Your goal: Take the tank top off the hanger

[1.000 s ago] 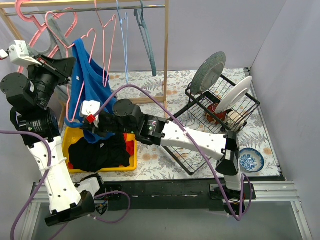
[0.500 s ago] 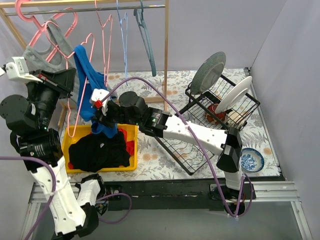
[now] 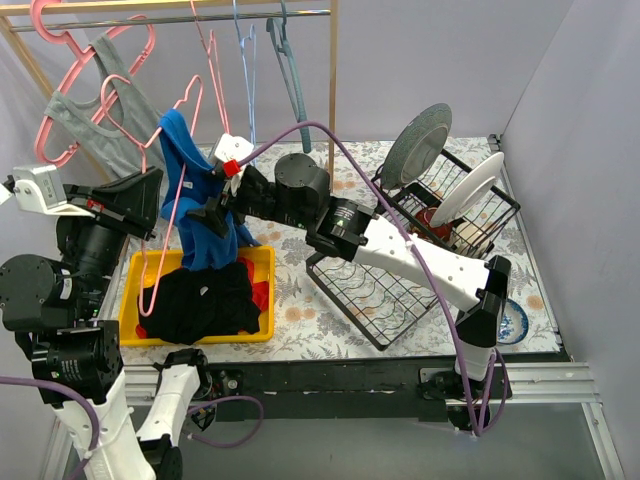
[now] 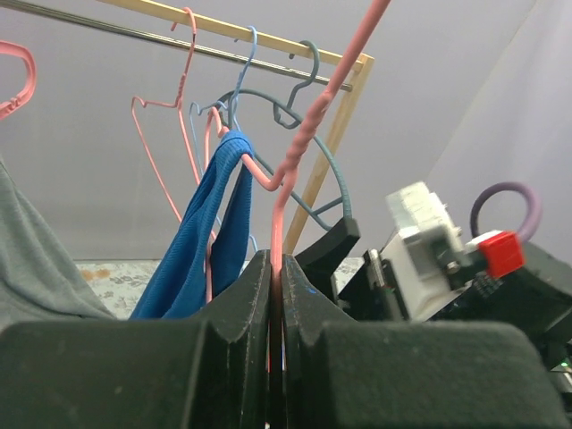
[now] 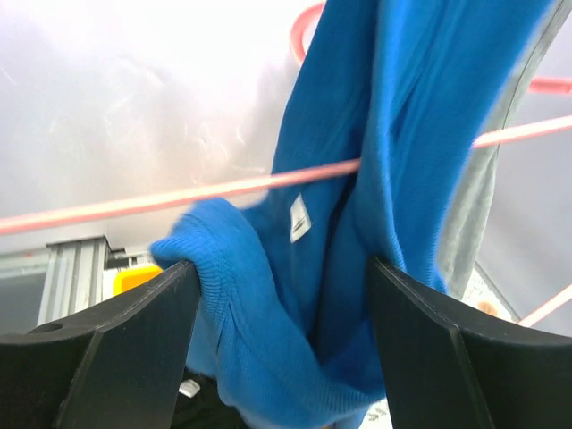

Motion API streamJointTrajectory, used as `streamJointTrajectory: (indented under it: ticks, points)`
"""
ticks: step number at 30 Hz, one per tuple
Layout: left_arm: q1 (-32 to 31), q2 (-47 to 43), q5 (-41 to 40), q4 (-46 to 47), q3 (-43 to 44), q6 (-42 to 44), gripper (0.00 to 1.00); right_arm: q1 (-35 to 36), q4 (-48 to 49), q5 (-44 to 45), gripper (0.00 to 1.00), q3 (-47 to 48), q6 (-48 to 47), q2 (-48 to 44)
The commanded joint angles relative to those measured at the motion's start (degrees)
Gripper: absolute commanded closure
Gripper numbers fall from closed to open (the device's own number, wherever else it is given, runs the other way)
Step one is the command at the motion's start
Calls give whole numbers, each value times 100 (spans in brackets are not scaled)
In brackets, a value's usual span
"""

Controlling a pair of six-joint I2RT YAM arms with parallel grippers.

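Since a second ago the tank top (image 3: 197, 215) has moved with the hanger away from the rail (image 3: 150, 20). The right gripper (image 5: 281, 262) has climbed and moved toward the rail, while the left arm has dropped back toward the near edge.

The tank top now hangs in mid-air just above the bin's far rim. Its straps are looped over one shoulder of the pink hanger (image 5: 134, 203), and its body is bunched below. The right gripper is open around a thick wad of the fabric, which fills the gap from finger to finger. The left gripper (image 4: 275, 295) is pinched tight on the hanger's wire, holding it tilted and off the rail.

The step in hand looks like the strip itself: one arm braces the hanger while the other lets go of the cloth to grasp it anew. The straps are not yet free. The next move likely calls for the right gripper to take a new hold of the fabric, with the hanger held steady so the wire does not follow the pull.
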Motion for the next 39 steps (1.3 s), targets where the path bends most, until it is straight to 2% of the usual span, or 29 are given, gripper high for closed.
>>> streamJointTrajectory:
  ticks: [1,6,13,19,24,26,28,33,36,37,39]
  points:
    - [-131,-196,-416,4,-117,214,100,26,434,180,20,144,92,-309]
    - [-289,-337,-610,-93,-91,310,100,26,794,303,19,-59,84,-441]
    - [-518,-416,-768,-207,32,389,100,35,628,497,19,503,-171,24]
    - [-589,-408,-882,-269,190,451,100,26,426,313,22,1170,-119,490]
    - [-589,-486,-786,-243,120,469,100,17,592,479,25,1321,-154,632]
    - [-589,-522,-812,-242,41,504,100,17,802,523,35,1313,-145,649]
    - [-580,-522,-847,-277,6,513,100,17,909,523,51,1312,-136,702]
    - [-773,-548,-865,-286,32,582,100,8,1216,822,59,1330,-153,790]
    - [-791,-583,-996,-304,-30,671,100,-18,1418,909,77,1470,-180,878]
    - [-799,-583,-1023,-304,-38,697,100,-44,1428,971,98,1558,-189,930]
    - [-817,-601,-1093,-313,-56,732,100,-71,1506,1208,99,1672,-180,974]
